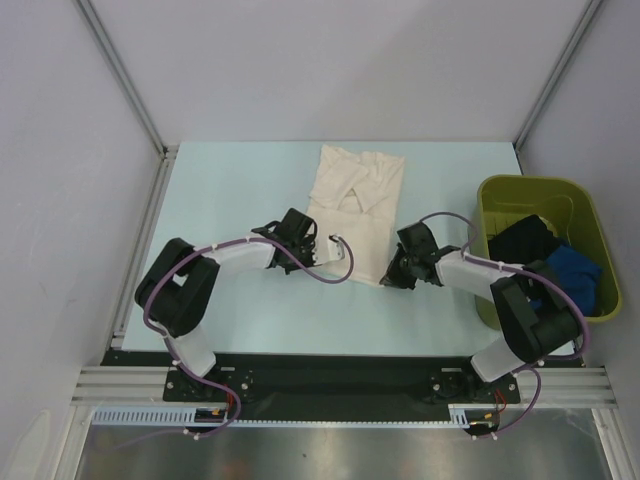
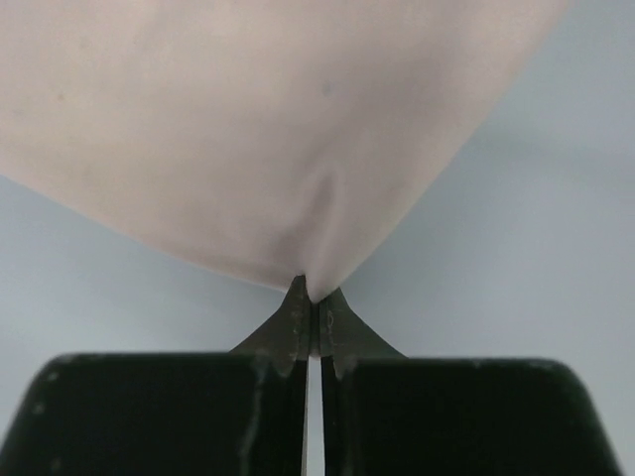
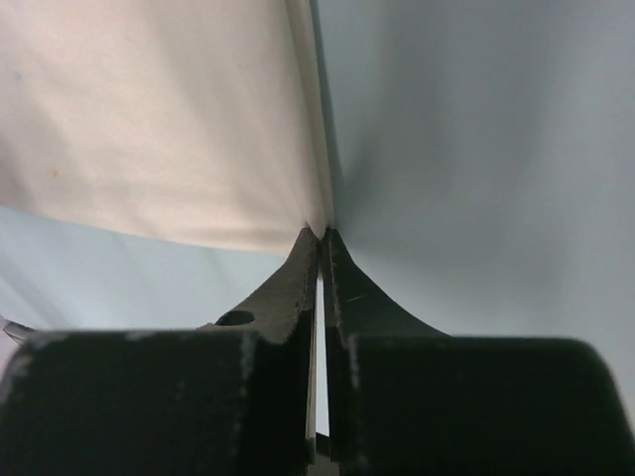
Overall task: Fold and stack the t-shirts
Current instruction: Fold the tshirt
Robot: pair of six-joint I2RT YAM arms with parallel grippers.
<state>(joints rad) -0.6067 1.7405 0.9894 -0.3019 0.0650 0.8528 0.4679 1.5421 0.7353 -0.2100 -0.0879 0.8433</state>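
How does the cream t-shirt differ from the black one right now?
The cream t-shirt lies flat on the table; the black t-shirt sits bunched in the green bin. The cream t-shirt is pinched at its near edge by the left tool and right tool, both shut; the black t-shirt is untouched. Both are soft cloth.

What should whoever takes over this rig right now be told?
Left gripper: shut on the cream shirt's near left corner.
Right gripper: shut on its near right corner.
The cream shirt lies on the table, apparently partly folded. The black shirt and blue shirt are in the green bin.
Done: both near corners gripped.
Left: finish this fold, then fold and stack the other two.
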